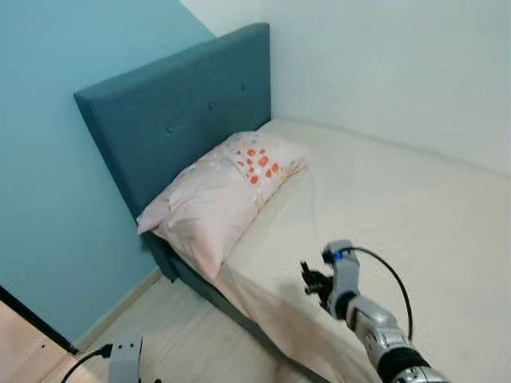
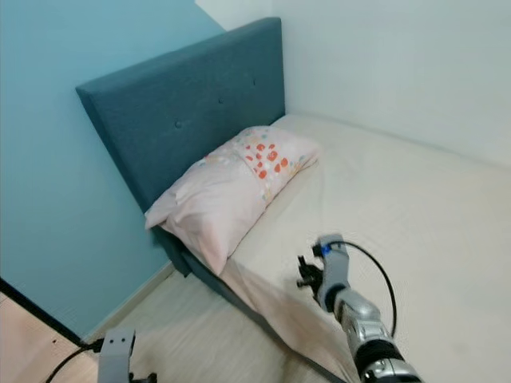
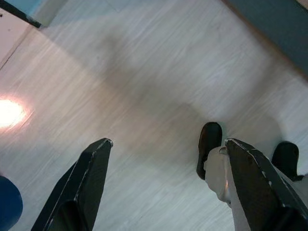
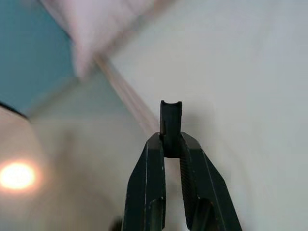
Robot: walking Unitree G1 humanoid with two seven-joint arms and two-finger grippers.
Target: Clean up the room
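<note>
over the bed's [image 1: 415, 207] near edge the right gripper [image 4: 171, 108] hovers, fingers closed on a small black object; the pillow [image 1: 219, 195] lies ahead-left, left gripper [image 3: 166, 147] open, idle.

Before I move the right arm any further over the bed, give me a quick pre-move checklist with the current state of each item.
1. Right gripper fingers closed, a small black object held: ok.
2. Right gripper sits above the near edge of the bed sheet; whether it touches is unclear: cannot tell.
3. Pillow lies at the headboard, one corner hanging off the mattress edge: not ok.
4. Left gripper open, hanging over the floor: ok.
5. Sheet surface smooth ahead of the right arm: ok.
</note>
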